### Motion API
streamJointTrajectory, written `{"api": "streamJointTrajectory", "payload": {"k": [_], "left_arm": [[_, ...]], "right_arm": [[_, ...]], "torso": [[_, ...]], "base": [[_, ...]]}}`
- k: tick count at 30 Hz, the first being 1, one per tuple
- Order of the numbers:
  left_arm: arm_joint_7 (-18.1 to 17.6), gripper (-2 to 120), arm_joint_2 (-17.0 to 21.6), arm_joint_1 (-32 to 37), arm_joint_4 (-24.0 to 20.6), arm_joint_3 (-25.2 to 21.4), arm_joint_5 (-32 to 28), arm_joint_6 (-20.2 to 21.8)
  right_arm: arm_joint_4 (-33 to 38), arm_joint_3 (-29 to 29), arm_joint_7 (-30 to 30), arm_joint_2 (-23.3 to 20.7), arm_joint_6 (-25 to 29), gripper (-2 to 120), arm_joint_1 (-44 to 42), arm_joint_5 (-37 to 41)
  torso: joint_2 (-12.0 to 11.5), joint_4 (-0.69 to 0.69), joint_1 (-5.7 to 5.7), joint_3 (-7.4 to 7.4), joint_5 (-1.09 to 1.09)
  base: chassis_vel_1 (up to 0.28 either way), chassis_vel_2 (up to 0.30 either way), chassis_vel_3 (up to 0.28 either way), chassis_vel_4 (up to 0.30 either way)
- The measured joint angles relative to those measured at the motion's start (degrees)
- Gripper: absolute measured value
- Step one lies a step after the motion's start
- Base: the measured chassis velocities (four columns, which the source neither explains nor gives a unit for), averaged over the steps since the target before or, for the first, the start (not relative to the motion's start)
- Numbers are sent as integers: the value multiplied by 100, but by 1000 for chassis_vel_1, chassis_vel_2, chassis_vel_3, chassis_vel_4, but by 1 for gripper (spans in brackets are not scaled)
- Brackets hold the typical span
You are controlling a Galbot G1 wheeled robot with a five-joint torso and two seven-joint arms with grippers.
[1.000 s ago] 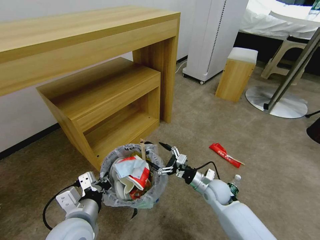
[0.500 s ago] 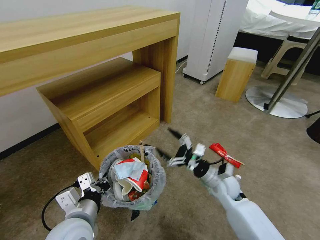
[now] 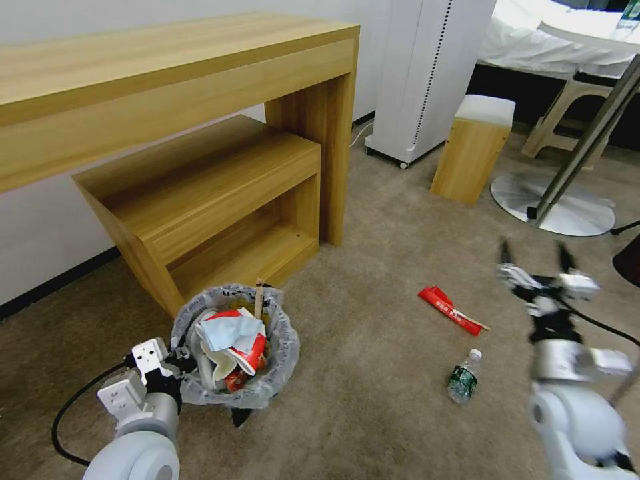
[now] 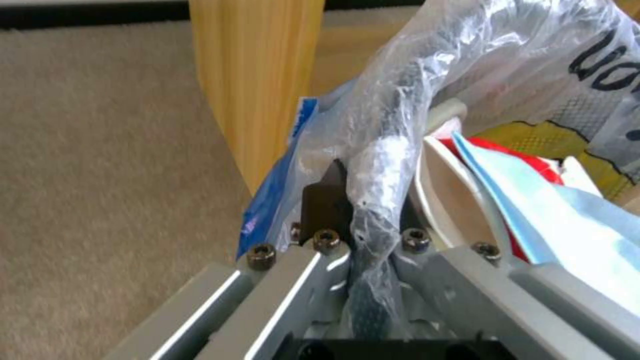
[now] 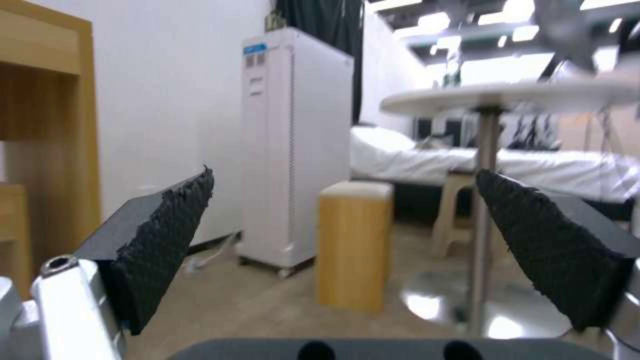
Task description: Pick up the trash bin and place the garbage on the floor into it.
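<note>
At the head view's seven o'clock edge, the left gripper was clamped on the bag-wrapped rim of the bin; the left wrist view showed its fingers pinching the crinkled liner. The bin stood on the beige floor, heaped with a pale-blue scrap, a red box and an upright stick. At four o'clock the right gripper hung in the air, spread wide and holding nothing, its pads well apart. A bottle lay at five o'clock, and just beyond it a long red wrapper. Farther off, at ten o'clock, stood a wooden counter.
</note>
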Motion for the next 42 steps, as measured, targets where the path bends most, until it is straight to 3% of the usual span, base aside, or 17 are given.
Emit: {"api": "streamJointTrajectory", "payload": {"k": [10,38,42], "left_arm": [[117,1,-1,36,50,-52,147,-307],[312,1,-13,120,94,-37,223,-530],[313,1,-5,120,103,-52,214,-550]], "right_arm": [[-180,295,-345,161,440,100,-118,-283],[-403,76,-652,221,682,100,78,-267],[-423,41,-639,234,680,100,103,-299]], "torso": [[0,2,0,0,0],[0,-2,0,1,0],[0,2,0,1,0]], "base": [[0,0,0,0],[-20,-23,-24,-21],[0,0,0,0]]}}
